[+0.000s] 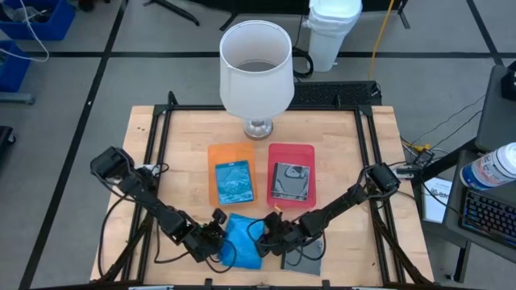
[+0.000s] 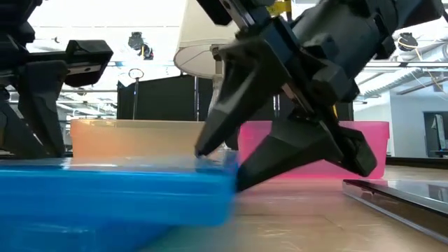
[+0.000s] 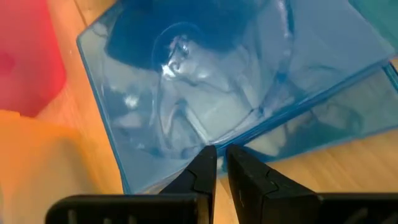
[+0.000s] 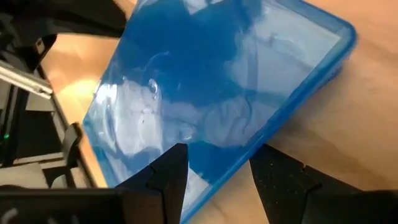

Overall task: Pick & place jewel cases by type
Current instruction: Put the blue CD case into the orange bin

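Observation:
A bright blue jewel case (image 1: 242, 238) lies on the table near its near edge, and it seems to rest on a second blue one. My left gripper (image 1: 216, 232) is shut at the case's left edge (image 3: 216, 163). My right gripper (image 1: 270, 229) is open at the case's right edge (image 4: 224, 168). One of its fingers is over the top face and the other is beside the edge. Another blue case (image 1: 234, 182) lies in the orange tray (image 1: 216, 157). A dark grey case (image 1: 289, 182) lies in the red tray (image 1: 309, 153). A further dark case (image 1: 302, 259) lies flat by the near edge. My left gripper has its shut fingertips (image 3: 205, 163) against the blue case's edge (image 3: 186, 168), coming slanting down from the table's left. The case lies flat. I cannot tell whether anything is caught between the fingers. My right gripper comes slanting down from the table's right. One fingertip (image 2: 201, 148) rests on the case's top face by its right end (image 2: 217, 164). The other finger (image 2: 280, 164) stands beside that end on the table. The case is not lifted.
A white lampshade on a glass foot (image 1: 255, 68) stands at the far middle of the table, behind the trays. A black frame (image 1: 157, 137) runs along the table's sides. The dark case (image 2: 399, 192) lies to the right of my right gripper.

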`<state>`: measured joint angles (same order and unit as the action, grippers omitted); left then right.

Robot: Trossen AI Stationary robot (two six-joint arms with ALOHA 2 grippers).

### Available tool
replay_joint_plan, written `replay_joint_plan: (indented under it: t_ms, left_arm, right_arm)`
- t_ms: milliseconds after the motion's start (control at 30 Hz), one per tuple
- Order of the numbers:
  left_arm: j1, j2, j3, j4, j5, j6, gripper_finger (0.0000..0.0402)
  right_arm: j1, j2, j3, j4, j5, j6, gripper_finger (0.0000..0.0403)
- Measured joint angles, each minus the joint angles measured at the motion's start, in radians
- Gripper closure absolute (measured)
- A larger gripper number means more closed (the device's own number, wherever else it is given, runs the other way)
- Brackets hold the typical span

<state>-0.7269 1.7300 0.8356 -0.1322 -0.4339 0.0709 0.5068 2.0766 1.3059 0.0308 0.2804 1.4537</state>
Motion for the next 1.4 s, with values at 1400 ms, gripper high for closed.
replay_joint_plan:
  t_ms: [1400]
  left_arm:
    - [-0.163,-0.136,-0.001,-0.022,-0.118,-0.110,0.0360]
  right_arm:
    - [0.063,-0.042,-0.069,0.471,0.066,-0.535,0.0387]
